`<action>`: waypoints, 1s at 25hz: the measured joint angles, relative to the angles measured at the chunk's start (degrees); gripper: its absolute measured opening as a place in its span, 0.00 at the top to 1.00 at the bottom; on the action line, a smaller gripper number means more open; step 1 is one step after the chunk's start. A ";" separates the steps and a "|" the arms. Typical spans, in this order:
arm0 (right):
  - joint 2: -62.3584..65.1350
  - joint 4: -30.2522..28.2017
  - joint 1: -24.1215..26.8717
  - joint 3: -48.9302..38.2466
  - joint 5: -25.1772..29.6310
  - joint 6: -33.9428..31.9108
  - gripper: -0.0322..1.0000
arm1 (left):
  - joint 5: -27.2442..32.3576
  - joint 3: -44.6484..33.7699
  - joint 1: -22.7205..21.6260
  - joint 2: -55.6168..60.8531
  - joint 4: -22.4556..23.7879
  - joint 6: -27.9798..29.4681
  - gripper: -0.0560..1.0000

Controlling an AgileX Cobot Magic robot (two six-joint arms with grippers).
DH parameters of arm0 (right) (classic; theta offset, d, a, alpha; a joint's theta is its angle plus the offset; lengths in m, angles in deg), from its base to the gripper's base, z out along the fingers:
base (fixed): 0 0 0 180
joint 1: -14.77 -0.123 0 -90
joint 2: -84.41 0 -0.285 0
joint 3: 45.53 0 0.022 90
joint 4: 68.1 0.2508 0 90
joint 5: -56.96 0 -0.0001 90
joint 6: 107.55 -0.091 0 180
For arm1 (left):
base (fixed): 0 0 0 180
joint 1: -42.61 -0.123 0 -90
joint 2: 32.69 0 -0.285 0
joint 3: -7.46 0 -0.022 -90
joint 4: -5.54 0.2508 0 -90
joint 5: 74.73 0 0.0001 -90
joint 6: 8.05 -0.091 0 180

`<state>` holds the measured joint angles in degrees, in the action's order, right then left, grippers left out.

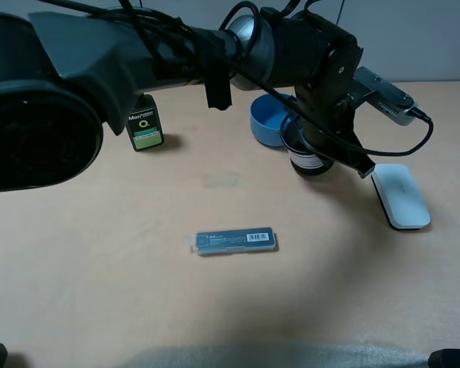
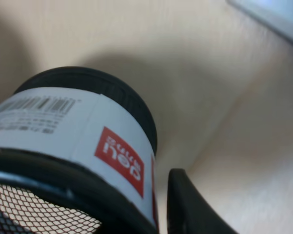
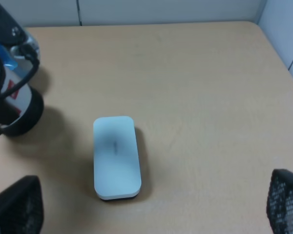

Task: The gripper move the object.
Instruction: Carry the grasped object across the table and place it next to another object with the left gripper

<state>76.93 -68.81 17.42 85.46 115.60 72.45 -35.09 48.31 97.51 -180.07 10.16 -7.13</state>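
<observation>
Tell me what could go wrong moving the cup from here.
The cup stands right by the blue bowl, so a sideways move might knock the bowl. The white device lies close on its other side and could be hit too. The left wrist view shows only one finger beside the cup's wall, so the grip is uncertain; the cup may tip or slip.
</observation>
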 joint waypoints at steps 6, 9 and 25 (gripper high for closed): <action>0.00 0.00 0.00 0.00 0.00 0.00 0.30 | -5.01 0.00 0.00 -0.47 -0.25 0.00 0.86; 0.00 0.00 0.00 0.00 0.00 0.00 0.30 | -6.07 0.00 0.00 -1.22 -0.39 0.06 0.86; 0.00 0.06 0.00 0.00 -0.07 0.00 0.30 | -9.24 0.00 0.00 -1.88 -0.45 0.06 0.77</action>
<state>76.93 -68.75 17.42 85.46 115.53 72.45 -44.34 48.31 97.51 -181.96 9.71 -7.07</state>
